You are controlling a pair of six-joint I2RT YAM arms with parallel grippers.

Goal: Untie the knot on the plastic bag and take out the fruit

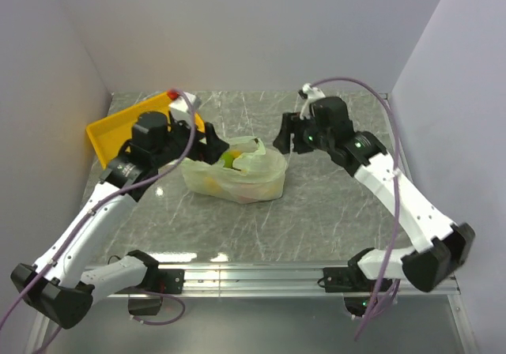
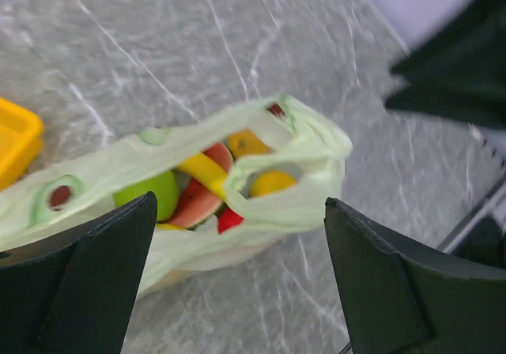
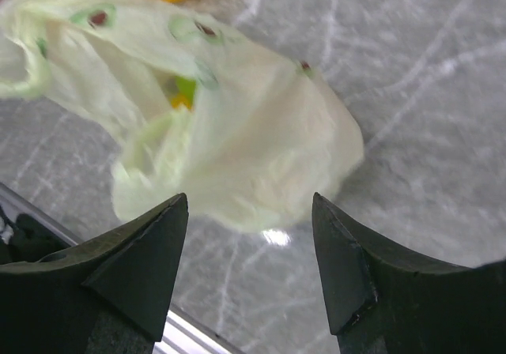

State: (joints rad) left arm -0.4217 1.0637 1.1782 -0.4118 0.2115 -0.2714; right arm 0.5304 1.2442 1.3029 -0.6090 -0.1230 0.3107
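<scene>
Left wrist alone shows watermelon slice (image 2: 196,205) in plastic bag (image 2: 310,205); left gripper (image 2: 241,204), right gripper (image 3: 250,200) gape empty.

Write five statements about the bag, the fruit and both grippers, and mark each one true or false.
1. The plastic bag lies on the table, outside the yellow tray. True.
2. The left gripper is shut on the bag. False: it is open and holds nothing.
3. The fruit lies inside the bag and shows through its open mouth. True.
4. The banana lies in the yellow tray. False: it is inside the bag.
5. The right gripper is open. True.
</scene>
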